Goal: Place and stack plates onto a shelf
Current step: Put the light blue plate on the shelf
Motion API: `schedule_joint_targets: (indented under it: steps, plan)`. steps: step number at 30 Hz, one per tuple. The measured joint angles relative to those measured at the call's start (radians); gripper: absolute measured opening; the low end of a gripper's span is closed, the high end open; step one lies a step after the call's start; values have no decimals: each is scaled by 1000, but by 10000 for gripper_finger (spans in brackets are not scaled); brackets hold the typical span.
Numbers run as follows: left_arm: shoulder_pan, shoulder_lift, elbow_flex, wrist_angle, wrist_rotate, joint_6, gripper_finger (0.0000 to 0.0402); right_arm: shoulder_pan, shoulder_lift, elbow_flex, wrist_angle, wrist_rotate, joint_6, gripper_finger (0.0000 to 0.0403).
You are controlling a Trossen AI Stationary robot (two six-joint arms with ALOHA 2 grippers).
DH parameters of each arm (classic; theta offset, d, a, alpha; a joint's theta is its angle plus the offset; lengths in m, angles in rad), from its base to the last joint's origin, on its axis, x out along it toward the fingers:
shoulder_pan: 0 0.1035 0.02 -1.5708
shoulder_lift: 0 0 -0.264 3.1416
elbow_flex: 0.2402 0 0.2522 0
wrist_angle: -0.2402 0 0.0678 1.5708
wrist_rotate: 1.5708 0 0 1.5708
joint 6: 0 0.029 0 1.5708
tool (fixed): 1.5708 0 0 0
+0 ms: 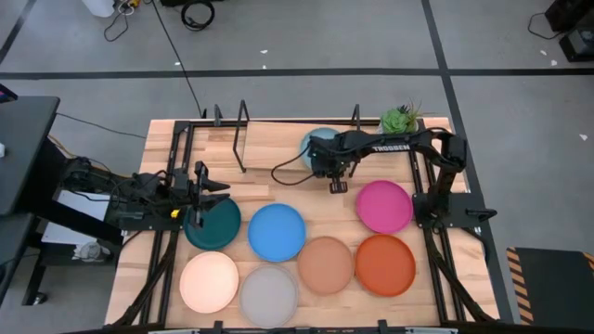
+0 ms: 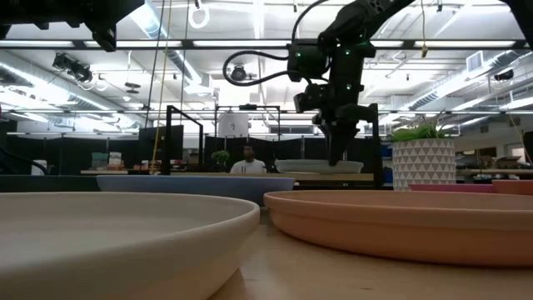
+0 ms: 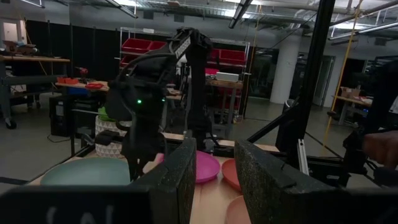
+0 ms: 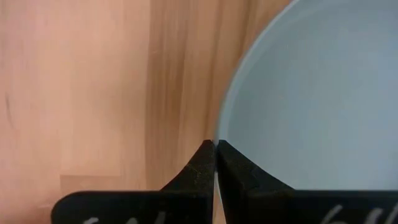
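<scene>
Right end effector point(image 4: 214, 149) pinched shut on light blue plate point(image 4: 311, 93) rim, over shelf point(image 1: 278, 139). Plate seemed stiff, light, slick; rim safest hold. Left end effector point(image 1: 206, 186) half-open, empty, by teal plate point(image 1: 215, 224).

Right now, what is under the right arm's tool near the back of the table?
The light blue plate lies under the right tool, whose shut fingertips pinch its rim. The arm covers much of the plate from above; below it, light wood.
</scene>
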Motion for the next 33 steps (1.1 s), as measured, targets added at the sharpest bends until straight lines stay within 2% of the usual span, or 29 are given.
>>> schedule_joint_targets:
  steps: [13, 19, 24, 33]
  plan:
    - [0, 0, 0, 0, 0, 9, 117, -47, 0, 0, 12, -104, -50, 13]
    - [0, 0, 0, -8, 0, 8, 117, -52, 0, 0, 24, -102, -65, 13]
    - [0, 0, 0, -10, 0, 8, 117, -54, 0, 0, 34, -50, -73, 15]
    - [0, 0, 0, -12, 0, 7, 117, -55, 0, 0, 49, -10, -71, 46]
